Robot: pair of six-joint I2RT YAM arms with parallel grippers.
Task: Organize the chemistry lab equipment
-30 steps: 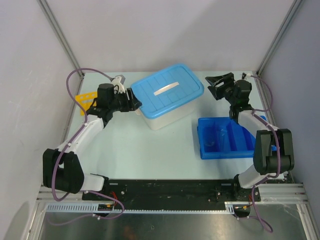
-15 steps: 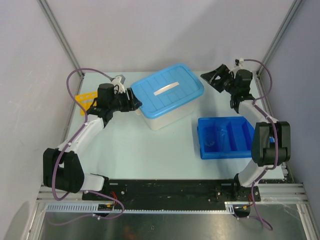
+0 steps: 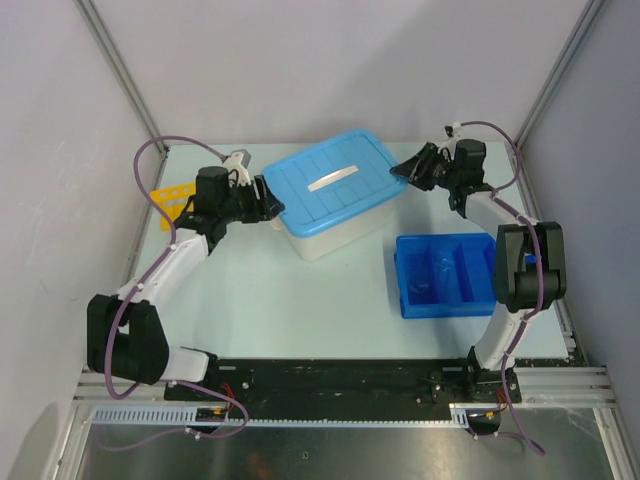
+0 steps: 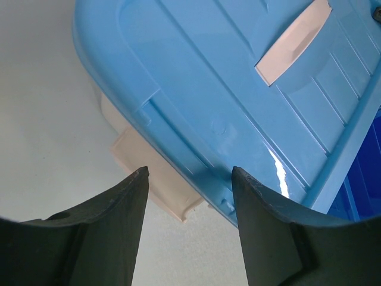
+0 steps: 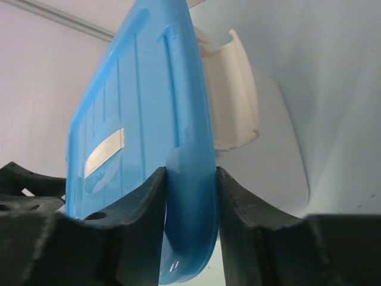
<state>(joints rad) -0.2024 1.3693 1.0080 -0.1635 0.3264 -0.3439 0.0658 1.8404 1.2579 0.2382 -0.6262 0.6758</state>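
Lid [image 3: 335, 180], glossy blue plastic, pinched between right fingers [image 5: 140, 229]; left fingers [image 4: 110, 238] gape, apparently clear.

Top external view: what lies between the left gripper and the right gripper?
The white tub with its blue lid fills that stretch, left gripper at one end, right gripper at the other. The top view shows it.
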